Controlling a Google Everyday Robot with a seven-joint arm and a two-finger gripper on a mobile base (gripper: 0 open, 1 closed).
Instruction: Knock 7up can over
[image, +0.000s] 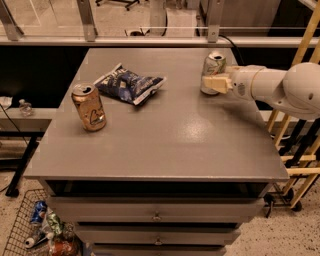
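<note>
The 7up can (212, 69), white-silver with green markings and a silver top, stands upright near the back right of the grey table (165, 135). My gripper (216, 83) reaches in from the right on a white arm. Its cream fingertips lie against the can's front right side, covering the lower part of the can.
A tan-orange can with a heart outline (89, 107) stands upright at the left. A dark blue snack bag (129, 84) lies in the back middle. A wire basket with cans (35, 232) sits on the floor at the lower left. Wooden rails (300, 150) stand at the right.
</note>
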